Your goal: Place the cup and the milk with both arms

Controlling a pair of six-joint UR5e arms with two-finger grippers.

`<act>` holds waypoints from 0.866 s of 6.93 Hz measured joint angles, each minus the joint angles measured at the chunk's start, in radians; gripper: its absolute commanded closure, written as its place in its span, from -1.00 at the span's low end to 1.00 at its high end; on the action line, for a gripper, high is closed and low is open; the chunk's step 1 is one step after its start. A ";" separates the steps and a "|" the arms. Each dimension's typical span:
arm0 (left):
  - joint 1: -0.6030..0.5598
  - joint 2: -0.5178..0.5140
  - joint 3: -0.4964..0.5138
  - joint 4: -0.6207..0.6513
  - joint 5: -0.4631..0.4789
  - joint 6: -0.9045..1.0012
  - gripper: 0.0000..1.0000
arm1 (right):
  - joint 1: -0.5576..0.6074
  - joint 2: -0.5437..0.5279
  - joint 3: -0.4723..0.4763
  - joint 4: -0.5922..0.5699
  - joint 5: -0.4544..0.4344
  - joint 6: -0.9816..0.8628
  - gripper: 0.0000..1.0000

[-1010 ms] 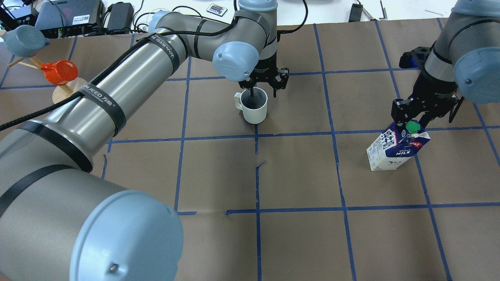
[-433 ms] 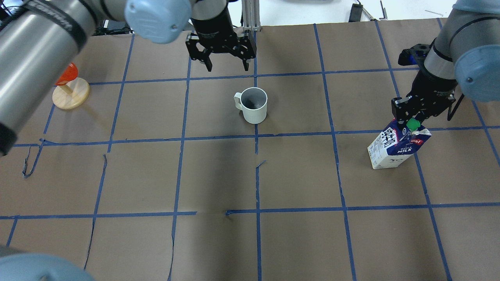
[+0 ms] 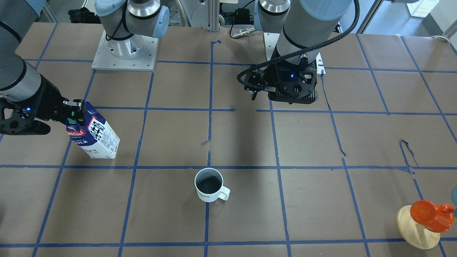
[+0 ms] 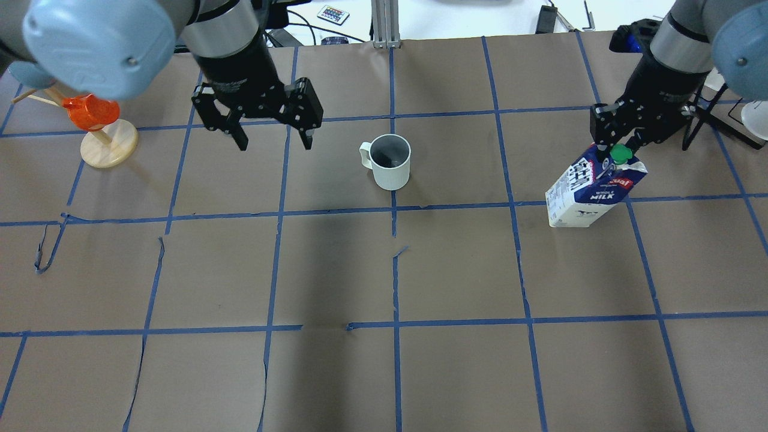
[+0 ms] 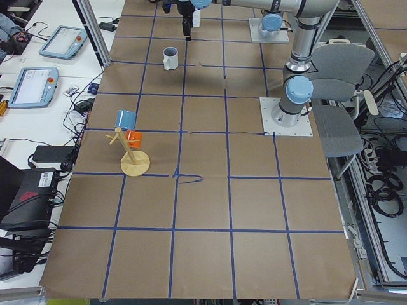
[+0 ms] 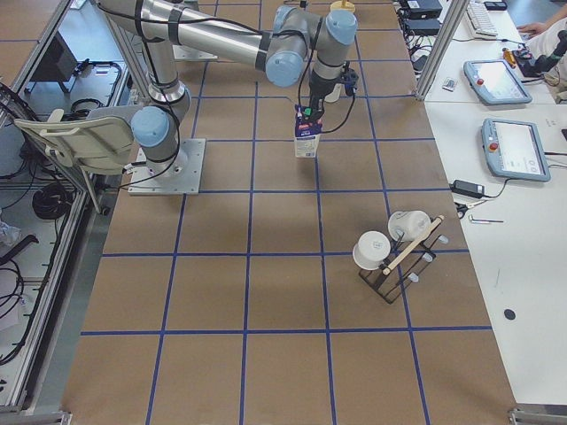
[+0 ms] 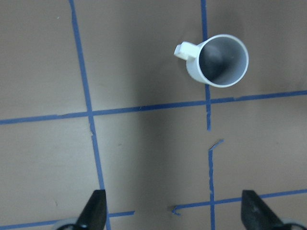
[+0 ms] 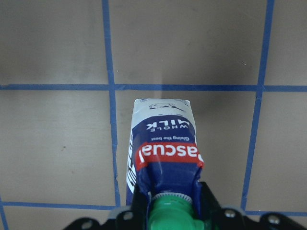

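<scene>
To the left of the left claw (image 4: 274, 139), in the overhead view, a wooden stand (image 4: 108, 150) is seen, with an orange cup (image 4: 90, 113) hung sideways on one of its pegs. What is inside that cup cannot be made out.

The left claw is held above the brown paper with its two fingers spread wide, and nothing is gripped between them. The cup (image 4: 390, 165) is found to the right of this claw, apart from it and touched by neither finger. It stands upright on the table, its handle turned toward the left claw. Its dark grey inside is shown bare in the left wrist view, with no contents to be seen. Small dark lettering is carried on its white wall, but it is too small to be read.

Further right, well apart from the cup, the milk (image 4: 585, 195) is pinched at its gabled top by the right claw (image 4: 618, 147), whose fingers are pressed against the carton on either side of the green cap (image 4: 618, 155). The carton hangs tilted below the claw, its base swung toward the cup. Whether its lower edge touches the table cannot be told. "WHOLE MILK" is printed in white on the dark blue face, and on the red band "ascual" can be read.
</scene>
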 measured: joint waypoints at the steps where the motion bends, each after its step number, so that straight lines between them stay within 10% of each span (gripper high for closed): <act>1: 0.041 0.048 -0.057 0.047 0.002 0.015 -1.00 | 0.062 0.043 -0.065 0.004 0.007 0.056 0.78; 6: 0.140 0.091 -0.080 0.102 0.005 0.080 -1.00 | 0.260 0.278 -0.331 -0.028 0.009 0.136 0.77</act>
